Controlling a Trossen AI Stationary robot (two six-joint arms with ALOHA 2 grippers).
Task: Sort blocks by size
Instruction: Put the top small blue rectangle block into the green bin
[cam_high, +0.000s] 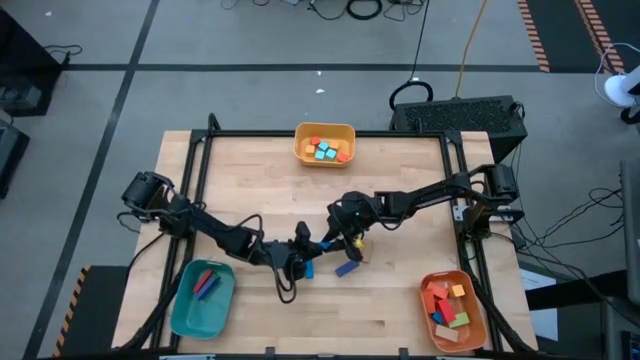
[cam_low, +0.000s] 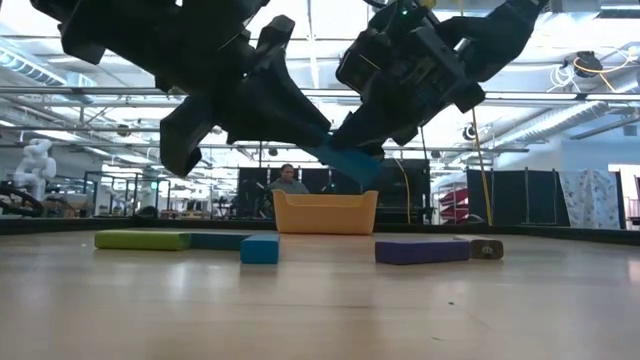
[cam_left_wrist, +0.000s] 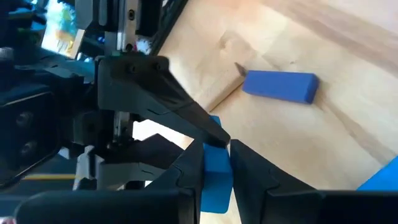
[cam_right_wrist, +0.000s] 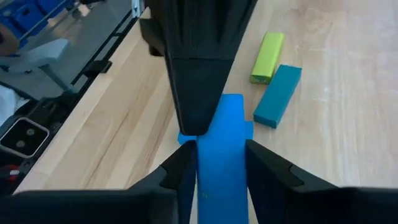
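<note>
Above table centre, left claw and right claw both grasping blue block.

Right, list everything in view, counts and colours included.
table: one, wooden, under everything
yellow tray: one, far edge, holding small blocks, orange and blue
teal tray: one, near left corner, holding long bars, red and blue
orange tray: one, near right corner, holding mixed blocks
loose pieces on the table's middle: green bar, teal bar, blue bar, purple brick, tan piece
blue block: one, lifted between both grippers
person: one, in the room behind
left gripper: shut on the blue block
right gripper: at the same block's other end
</note>
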